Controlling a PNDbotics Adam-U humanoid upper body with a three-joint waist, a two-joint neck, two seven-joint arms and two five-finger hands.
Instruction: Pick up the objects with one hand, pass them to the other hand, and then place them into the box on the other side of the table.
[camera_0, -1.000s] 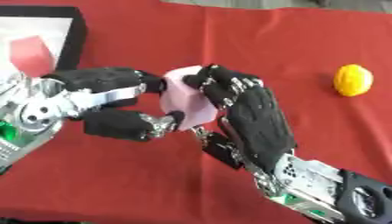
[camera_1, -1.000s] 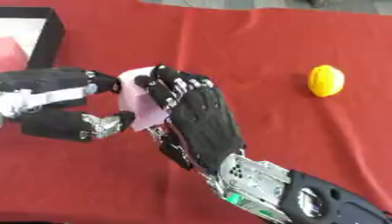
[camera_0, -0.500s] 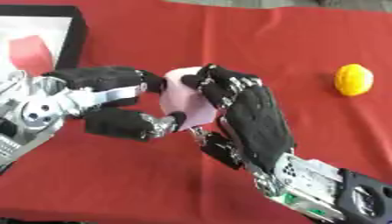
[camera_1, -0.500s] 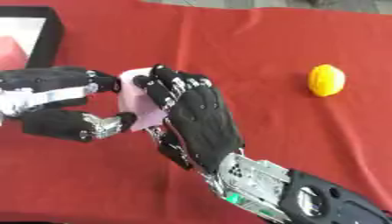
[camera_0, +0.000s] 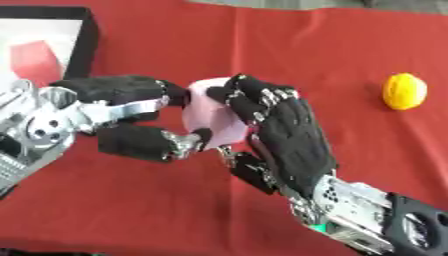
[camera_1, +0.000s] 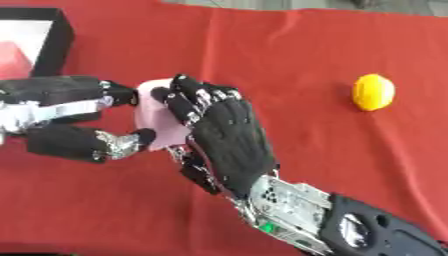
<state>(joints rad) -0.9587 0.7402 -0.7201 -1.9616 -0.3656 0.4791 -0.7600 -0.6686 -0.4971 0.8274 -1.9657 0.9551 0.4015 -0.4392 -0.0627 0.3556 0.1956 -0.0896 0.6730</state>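
Black right hand (camera_0: 284, 132) fingers curled over a pale pink soft block (camera_0: 213, 116), black-and-silver left hand (camera_0: 122, 120) pinching its other side — block held mid-table above red cloth (camera_0: 262, 45), yellow round object (camera_0: 405, 91) far right, black-walled box (camera_0: 86, 47) upper left — red cube (camera_0: 35, 57) inside.

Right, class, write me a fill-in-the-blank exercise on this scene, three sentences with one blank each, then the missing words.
1. Both black robot hands, the left hand and the right hand, hold a soft block coloured ____.
2. The round fruit-like object lying alone on the red tablecloth is ____ in colour.
3. The black-walled box at the upper left holds a block coloured ____.

Missing words: pink; yellow; red
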